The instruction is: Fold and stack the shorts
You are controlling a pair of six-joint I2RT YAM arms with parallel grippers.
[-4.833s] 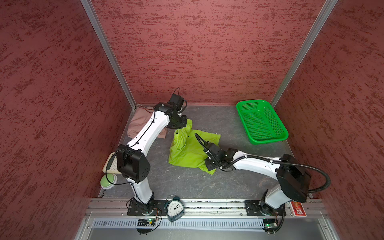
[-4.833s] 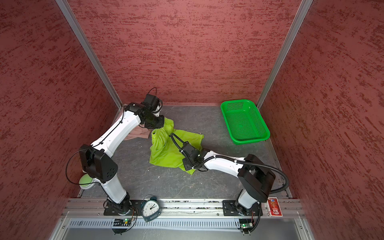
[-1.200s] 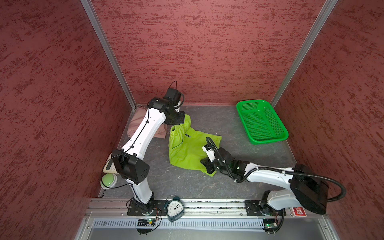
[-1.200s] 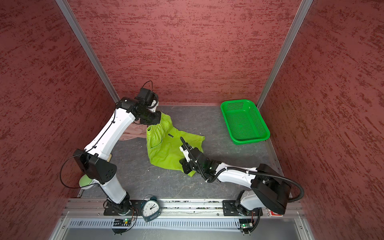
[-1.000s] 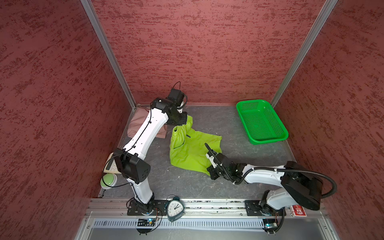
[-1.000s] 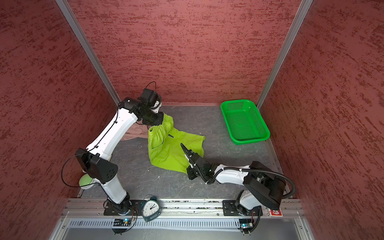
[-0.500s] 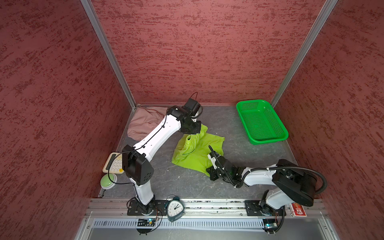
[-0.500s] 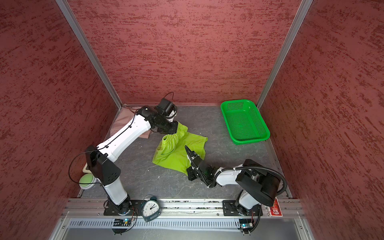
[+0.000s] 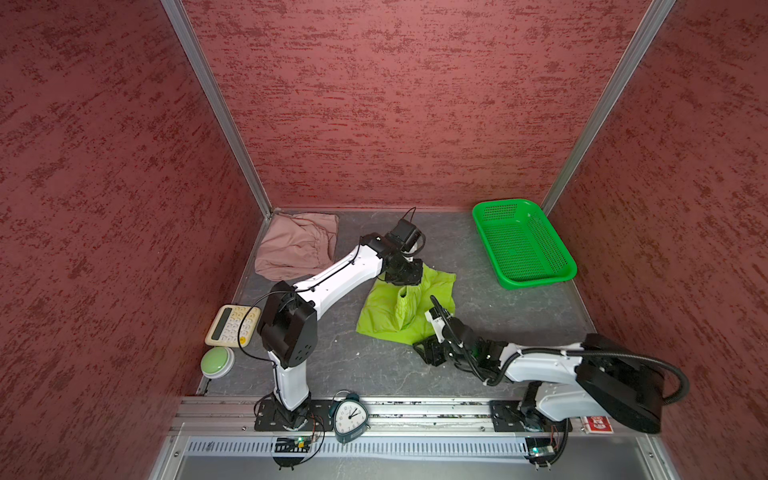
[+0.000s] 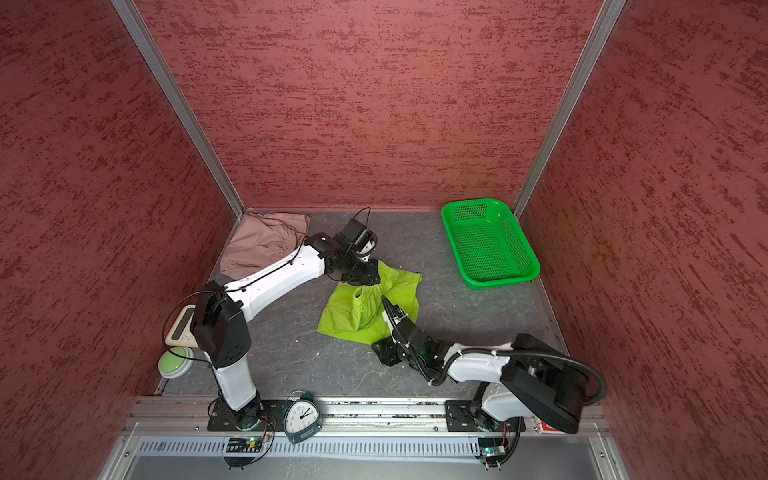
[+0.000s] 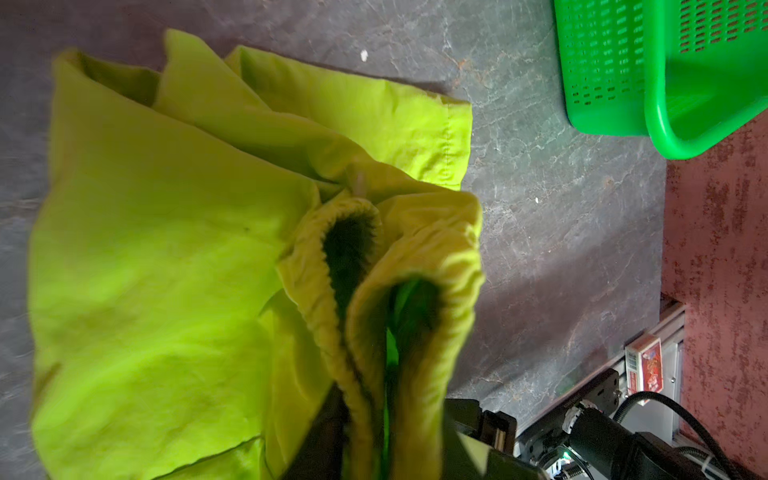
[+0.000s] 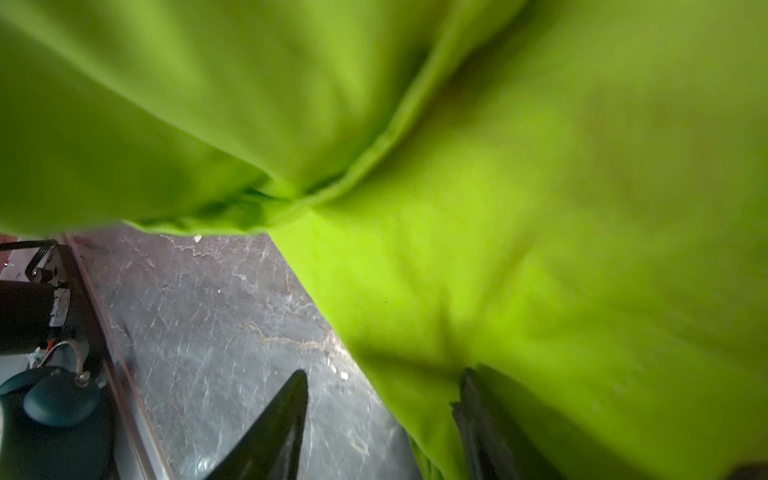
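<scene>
Shows lime green shorts [image 9: 386, 311] crumpled at centre of surface [image 9: 349, 370], waistband burying left gripper [image 9: 408, 279], cannot tell its jaws' spread; right gripper [image 12: 385, 372] gaping around blurred hem, unpinched.

Shorts [image 9: 382, 318] centre, second pair [image 9: 293, 249] back left, basket [image 9: 536, 282] back right

Booth w/ 3 walls [image 9: 395, 104], back + both sides, rough dark-red textured finish; alu corner posts [image 9: 216, 104] at back corners. Dark grey floor [image 9: 519, 316], marble-look w/ pale veins. Alu rail [image 9: 436, 409] along front edge. Light even, shadows soft
</scene>
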